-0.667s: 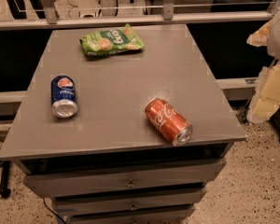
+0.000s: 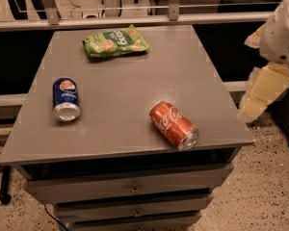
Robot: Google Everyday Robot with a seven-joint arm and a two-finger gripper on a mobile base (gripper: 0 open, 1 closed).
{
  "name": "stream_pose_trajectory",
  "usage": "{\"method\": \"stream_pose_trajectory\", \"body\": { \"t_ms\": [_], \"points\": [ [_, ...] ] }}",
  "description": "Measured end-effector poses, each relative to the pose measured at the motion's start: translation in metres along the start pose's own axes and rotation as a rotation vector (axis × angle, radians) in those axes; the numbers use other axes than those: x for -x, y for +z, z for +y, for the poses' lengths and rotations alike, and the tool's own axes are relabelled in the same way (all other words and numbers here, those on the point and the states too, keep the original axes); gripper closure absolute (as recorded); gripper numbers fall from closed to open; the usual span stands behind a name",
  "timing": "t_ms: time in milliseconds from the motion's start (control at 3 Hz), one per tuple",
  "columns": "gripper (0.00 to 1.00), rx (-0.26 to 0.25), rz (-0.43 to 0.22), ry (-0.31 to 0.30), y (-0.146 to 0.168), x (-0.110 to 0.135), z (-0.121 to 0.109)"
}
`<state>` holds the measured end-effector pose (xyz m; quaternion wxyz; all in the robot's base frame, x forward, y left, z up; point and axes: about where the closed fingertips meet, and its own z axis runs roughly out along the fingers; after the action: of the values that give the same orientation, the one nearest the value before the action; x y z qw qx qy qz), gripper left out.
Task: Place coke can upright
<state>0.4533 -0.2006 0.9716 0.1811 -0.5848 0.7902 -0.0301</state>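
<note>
The coke can [image 2: 174, 125] lies sideways at 5 o'clock on the table [image 2: 135, 76], near its edge; a nudge from the gripper [image 2: 260, 97], at 3 o'clock, fully open, may roll it off.

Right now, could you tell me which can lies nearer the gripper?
The red coke can, front right; the gripper hangs right of the table, and the blue can lies far left.
</note>
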Motion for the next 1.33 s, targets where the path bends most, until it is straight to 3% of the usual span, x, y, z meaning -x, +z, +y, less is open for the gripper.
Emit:
{"method": "stream_pose_trajectory", "body": {
  "t_ms": [667,1333],
  "points": [
    [0.0,0.018,-0.052,0.245,0.049,0.056,-0.017],
    [0.0,0.062,-0.028,0.531,0.099,0.075,0.002]
  ]
}}
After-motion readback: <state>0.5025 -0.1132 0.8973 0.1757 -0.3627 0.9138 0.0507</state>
